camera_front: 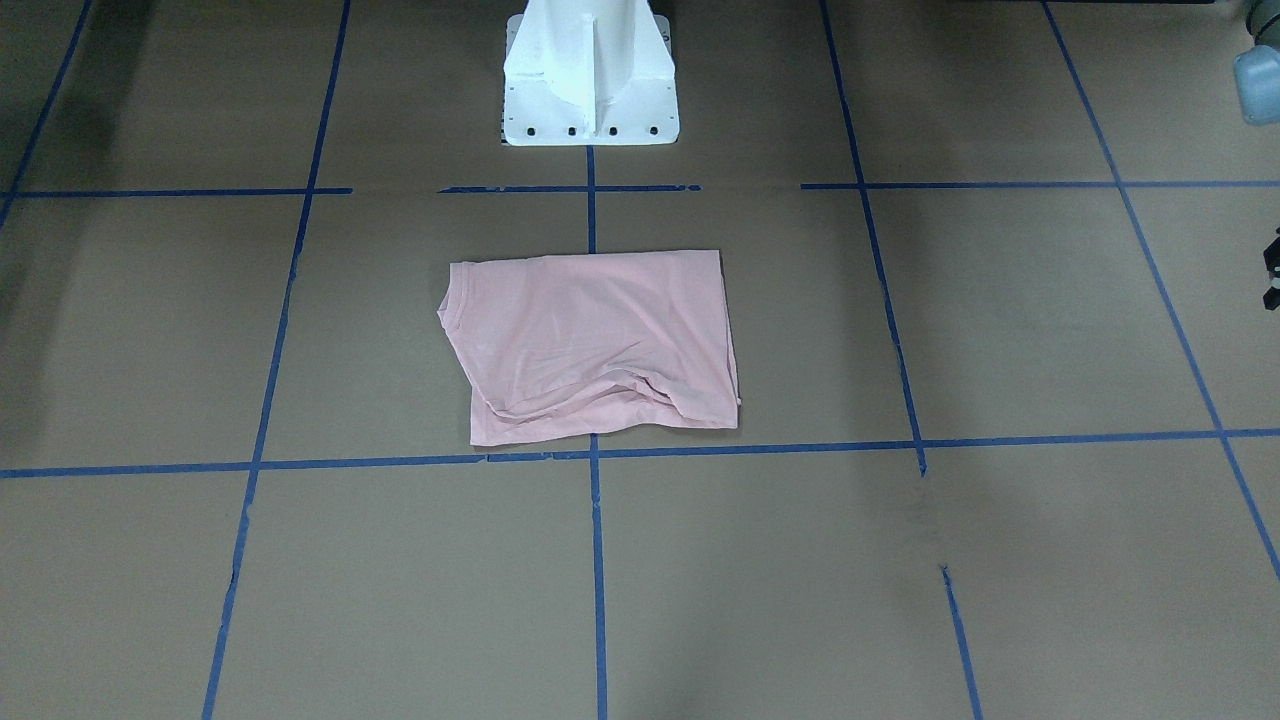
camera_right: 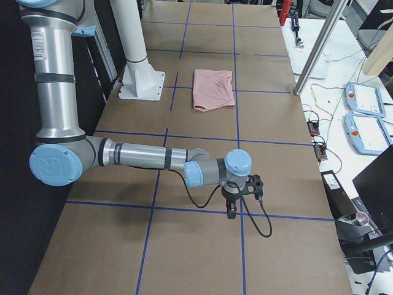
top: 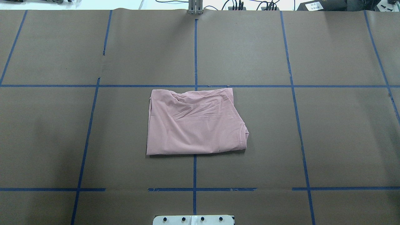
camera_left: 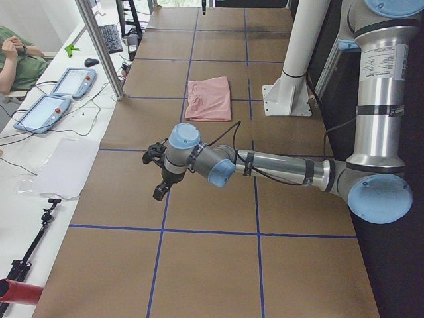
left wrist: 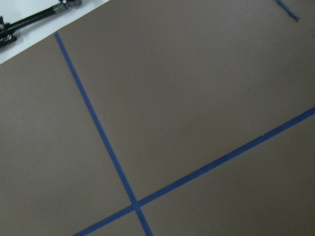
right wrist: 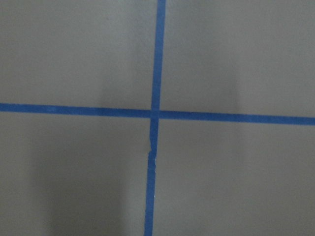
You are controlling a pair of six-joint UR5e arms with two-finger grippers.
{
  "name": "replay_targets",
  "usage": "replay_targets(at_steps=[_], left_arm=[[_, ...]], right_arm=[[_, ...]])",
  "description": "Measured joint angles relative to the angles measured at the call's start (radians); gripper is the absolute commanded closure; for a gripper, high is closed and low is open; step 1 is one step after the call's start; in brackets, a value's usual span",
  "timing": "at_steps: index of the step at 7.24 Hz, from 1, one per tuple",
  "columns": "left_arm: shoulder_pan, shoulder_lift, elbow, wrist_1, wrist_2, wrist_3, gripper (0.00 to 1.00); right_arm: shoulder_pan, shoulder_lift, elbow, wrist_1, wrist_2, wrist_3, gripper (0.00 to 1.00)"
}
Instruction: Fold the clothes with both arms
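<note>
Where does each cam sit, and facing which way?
Front-facing: across table, facing pedestal; left arm at right edge.
Overhead: behind robot, looking down on T-shirt; pedestal foot.
Exterior left: left end; left arm near.
Exterior right: right end; right arm near.
Left wrist: down at tape; no body.
Right wrist: down at tape cross; no body.
Shared: T-shirt in all exteriors.

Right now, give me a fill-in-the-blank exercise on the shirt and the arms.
The T-shirt on the table is pale ___.
The tape lines across the table are ___.
In the overhead view, the T-shirt's collar faces that view's ___.
Of the left arm and right arm, the number touching the T-shirt is ___.
Missing: pink; blue; right; zero.
</note>
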Motion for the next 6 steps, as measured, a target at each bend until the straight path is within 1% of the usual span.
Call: replay_targets(at_steps=[1, 3, 4, 6], left_arm=[[-0.019, 0.015, 0.003, 0.068, -0.033, 0.011, 0.0], [-0.037, 0.023, -0.002, 0.221, -0.069, 0.089, 0.0], [-0.047, 0.024, -0.007, 0.273, -0.074, 0.117, 0.0], [-0.074, 0.023, -0.013, 0.325, -0.077, 0.132, 0.0]], right_arm=[[0.009, -0.036, 0.019, 0.0, 0.013, -0.002, 0.0], [0.03, -0.124, 0.122, -0.012, 0.037, -0.005, 0.0], [0.025, -0.157, 0.187, -0.047, 0.037, -0.005, 0.0], [0.004, -0.192, 0.316, -0.17, 0.009, -0.006, 0.0]])
